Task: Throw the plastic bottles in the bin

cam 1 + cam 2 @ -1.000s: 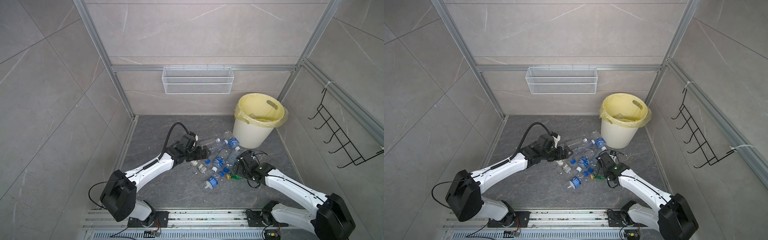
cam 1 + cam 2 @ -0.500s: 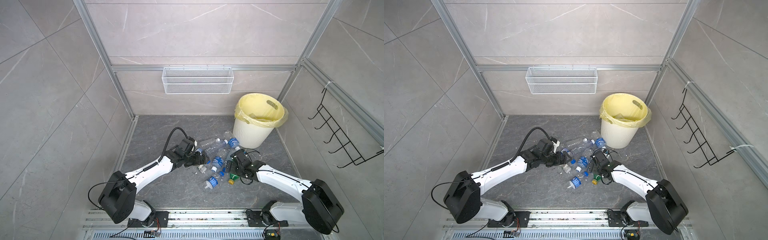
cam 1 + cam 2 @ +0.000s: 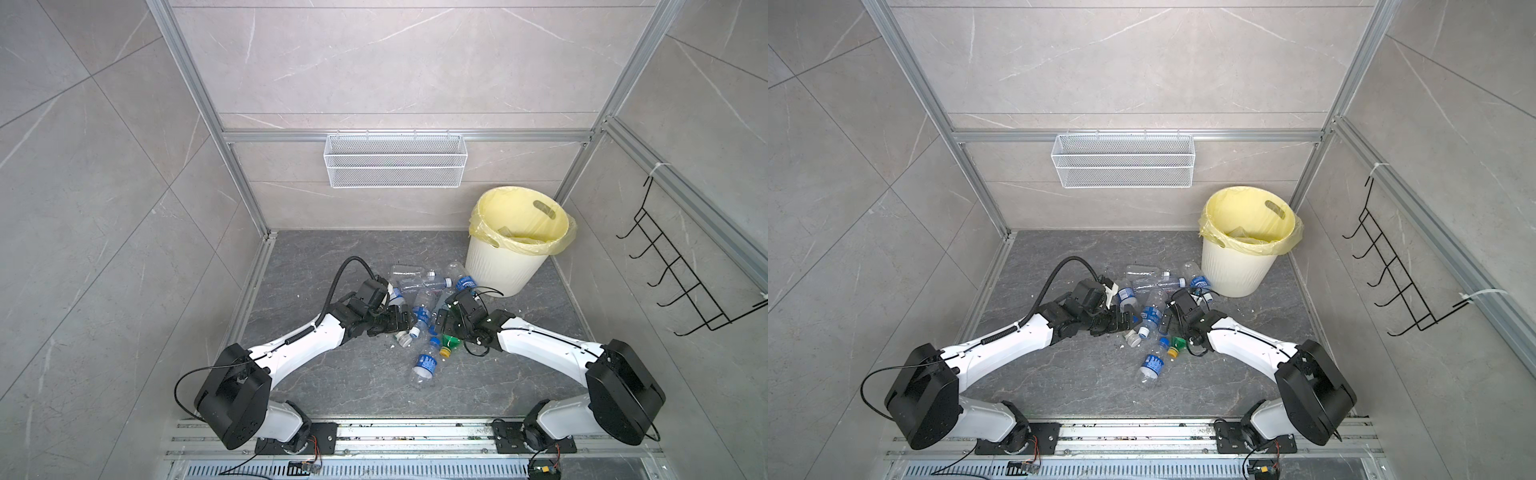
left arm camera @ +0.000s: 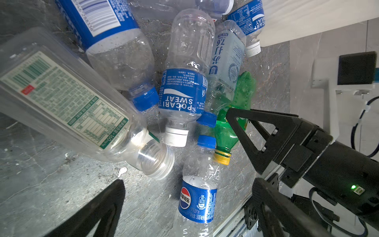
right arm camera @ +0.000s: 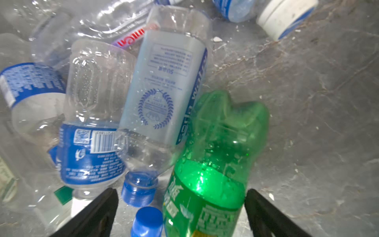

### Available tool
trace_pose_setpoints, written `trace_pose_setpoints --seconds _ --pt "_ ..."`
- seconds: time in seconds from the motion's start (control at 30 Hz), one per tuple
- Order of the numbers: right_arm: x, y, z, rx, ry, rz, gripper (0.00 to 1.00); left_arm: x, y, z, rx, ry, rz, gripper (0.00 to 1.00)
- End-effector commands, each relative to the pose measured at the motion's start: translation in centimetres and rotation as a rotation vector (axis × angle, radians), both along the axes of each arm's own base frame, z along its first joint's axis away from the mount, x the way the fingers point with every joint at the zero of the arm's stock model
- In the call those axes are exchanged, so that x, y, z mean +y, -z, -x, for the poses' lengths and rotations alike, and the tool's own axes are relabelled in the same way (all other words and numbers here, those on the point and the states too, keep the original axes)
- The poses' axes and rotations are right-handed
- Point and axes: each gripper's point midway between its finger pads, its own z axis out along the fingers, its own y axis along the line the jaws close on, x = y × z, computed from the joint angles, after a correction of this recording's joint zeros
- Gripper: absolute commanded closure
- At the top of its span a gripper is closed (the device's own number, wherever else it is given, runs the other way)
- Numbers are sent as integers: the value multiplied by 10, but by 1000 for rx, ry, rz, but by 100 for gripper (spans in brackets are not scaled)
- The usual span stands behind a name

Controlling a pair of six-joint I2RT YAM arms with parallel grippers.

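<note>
Several plastic bottles [image 3: 419, 299] [image 3: 1148, 305] lie in a heap mid-floor, mostly clear with blue labels. A green bottle [image 5: 213, 156] [image 3: 452, 341] with a yellow cap lies at the heap's near right. My right gripper [image 5: 181, 213] [image 3: 444, 323] is open and straddles the green bottle, its fingers [image 4: 246, 131] low over it. My left gripper [image 4: 187, 207] [image 3: 400, 322] is open and empty at the heap's left, with a Pepsi-labelled bottle [image 4: 198, 197] [image 3: 1152, 363] lying ahead between its fingers. The cream bin [image 3: 498, 270] [image 3: 1233, 270] with a yellow bag stands back right.
A capless clear bottle with a green label [image 4: 67, 98] lies close to my left gripper. A white wire basket [image 3: 395, 166] hangs on the back wall. A black hook rack [image 3: 681, 270] is on the right wall. Aluminium frame rails edge the floor.
My right gripper has swung left into the heap, over the green bottle. My left gripper has drawn slightly toward the front. Both stayed open.
</note>
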Motion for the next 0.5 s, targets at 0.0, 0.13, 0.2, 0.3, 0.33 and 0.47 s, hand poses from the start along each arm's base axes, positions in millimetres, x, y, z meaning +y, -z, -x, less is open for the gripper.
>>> trace_pose_setpoints --seconds 0.0,0.13,0.2,0.3,0.33,0.47 --pt "6 -11 5 -15 -39 21 0 4 -15 -3 -54 -15 10 0" --pt "14 -13 22 -2 -75 12 0 12 -12 -6 -58 -41 -8 0" --pt "19 -12 31 7 -87 5 0 15 -12 -9 -56 -55 -8 0" --pt "28 -9 42 12 -109 5 0 23 -12 -13 -48 -86 0 0" --pt "32 -8 45 12 -121 9 0 26 -13 -15 -46 -99 4 0" --pt "44 2 56 22 -180 80 0 41 -15 -18 -39 -146 21 0"
